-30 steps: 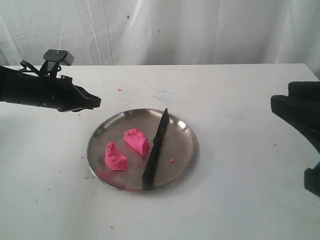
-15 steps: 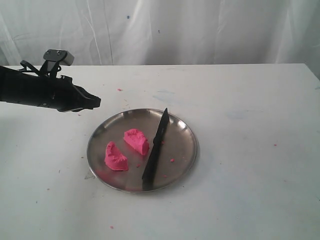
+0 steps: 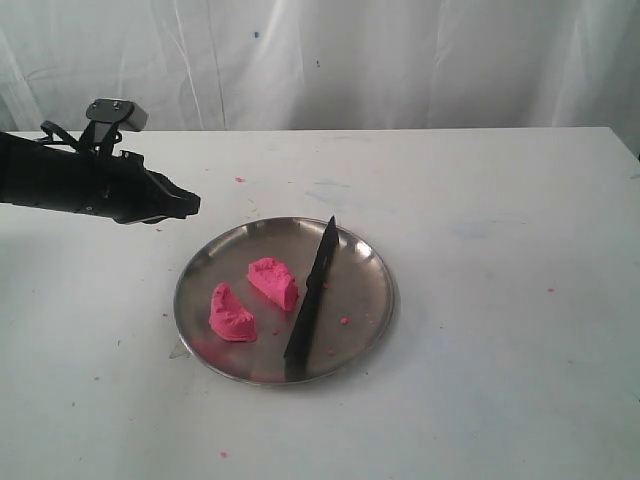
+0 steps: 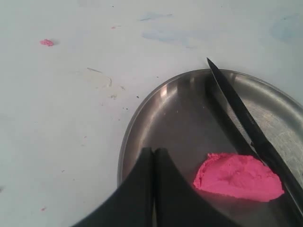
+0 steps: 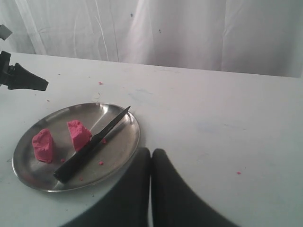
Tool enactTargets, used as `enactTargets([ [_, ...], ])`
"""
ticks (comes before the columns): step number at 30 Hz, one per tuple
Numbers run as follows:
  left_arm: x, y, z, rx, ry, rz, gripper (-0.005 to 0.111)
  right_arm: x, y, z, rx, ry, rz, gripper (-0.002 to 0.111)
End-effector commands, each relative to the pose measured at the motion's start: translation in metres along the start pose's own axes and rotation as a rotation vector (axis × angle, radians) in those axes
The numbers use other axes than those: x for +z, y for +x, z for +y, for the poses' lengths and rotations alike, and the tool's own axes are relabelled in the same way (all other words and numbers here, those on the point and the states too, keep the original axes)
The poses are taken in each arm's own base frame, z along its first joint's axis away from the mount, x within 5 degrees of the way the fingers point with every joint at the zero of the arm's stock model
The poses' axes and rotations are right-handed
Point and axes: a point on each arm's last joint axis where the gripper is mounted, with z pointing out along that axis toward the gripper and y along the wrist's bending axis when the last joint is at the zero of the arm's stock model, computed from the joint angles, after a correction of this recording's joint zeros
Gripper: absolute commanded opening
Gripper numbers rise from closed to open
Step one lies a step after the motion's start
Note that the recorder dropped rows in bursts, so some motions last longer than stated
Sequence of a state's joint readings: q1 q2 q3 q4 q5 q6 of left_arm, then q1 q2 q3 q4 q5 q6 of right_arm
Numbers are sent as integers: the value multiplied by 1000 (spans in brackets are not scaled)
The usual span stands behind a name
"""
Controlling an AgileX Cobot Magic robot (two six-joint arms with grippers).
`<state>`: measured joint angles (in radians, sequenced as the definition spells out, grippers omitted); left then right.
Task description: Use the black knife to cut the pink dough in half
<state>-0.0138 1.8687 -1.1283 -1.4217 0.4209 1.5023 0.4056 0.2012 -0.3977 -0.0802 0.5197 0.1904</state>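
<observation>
The pink dough lies in two chunks on a round steel plate [image 3: 370,270]: one chunk [image 3: 273,282] near the middle, the other [image 3: 231,314] at the plate's left. The black knife [image 3: 311,298] rests across the plate to the right of both chunks, its tip on the far rim. My left gripper [image 3: 190,203] hovers shut and empty above the table, left of the plate's far rim. In the right wrist view my right gripper [image 5: 151,152] is shut and empty, off to the plate's right; both chunks [image 5: 78,134] [image 5: 43,144] and the knife [image 5: 90,144] show there. The exterior view does not show the right arm.
Tiny pink crumbs dot the plate [image 3: 344,320] and the white table [image 3: 239,180]. A white curtain [image 3: 400,60] hangs behind the table's far edge. The table's right corner [image 3: 615,135] lies at the far right.
The right arm, at the right edge a second ago, has pulled out of the exterior view and its gripper has shut. The left arm, dough and knife have not moved.
</observation>
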Motion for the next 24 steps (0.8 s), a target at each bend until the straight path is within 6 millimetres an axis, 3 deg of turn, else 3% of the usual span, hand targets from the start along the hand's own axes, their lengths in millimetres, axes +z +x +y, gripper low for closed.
enactTargets([
  [1,-4,-5,-2,-4,11,-21,0,-1,0,0,4,5,-6,0],
  [17,-4,-5,-2,-4,11,-21,0,1,1,0,-22,3,-18,0],
  [24,-4,-5,-2,-4,9,-21,0,5,16,0,-108,-23,-124,0],
])
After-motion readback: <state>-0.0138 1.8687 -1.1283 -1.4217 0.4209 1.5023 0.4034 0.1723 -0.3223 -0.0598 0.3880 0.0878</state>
